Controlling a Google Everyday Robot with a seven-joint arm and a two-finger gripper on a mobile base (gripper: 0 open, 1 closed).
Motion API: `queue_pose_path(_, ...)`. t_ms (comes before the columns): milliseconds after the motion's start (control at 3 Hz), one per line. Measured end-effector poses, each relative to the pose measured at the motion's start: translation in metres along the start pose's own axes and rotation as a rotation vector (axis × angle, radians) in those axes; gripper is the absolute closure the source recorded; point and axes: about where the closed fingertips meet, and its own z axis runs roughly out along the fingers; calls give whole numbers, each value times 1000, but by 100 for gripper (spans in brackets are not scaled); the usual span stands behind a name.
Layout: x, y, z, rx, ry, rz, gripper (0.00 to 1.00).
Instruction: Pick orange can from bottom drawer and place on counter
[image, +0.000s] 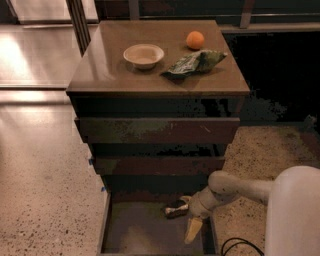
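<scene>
A speckled beige floor is seen around a dark wooden cabinet. At the near end, the bottom drawer is pulled out, and its greyish-brown floor is shown. A white arm is reached in from the right. The gripper is held low over the far right part of the drawer. Its two fingers are spread apart, one pointing to the near side and one to the far side.

The orange can is laid on its side on the drawer floor, just left of the gripper. Its long side is turned left to right, with a small tilt. It cannot be told which end is the top, or if the can is touched.

Farther back, two narrow dark drawer fronts are seen above. On the glossy brown counter a pale bowl is set on the left. A green snack bag is laid to its right, and a round orange fruit is placed just behind the bag.
</scene>
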Motion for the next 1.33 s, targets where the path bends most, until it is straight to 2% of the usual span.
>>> queue_pose_path(333,25,-15,29,12,55,48,0)
queue_pose_path(667,25,-15,30,13,54,47,0)
queue_pose_path(1000,25,-21,33,52,62,21,0)
queue_pose_path(1333,23,-47,47,158,72,-81,0)
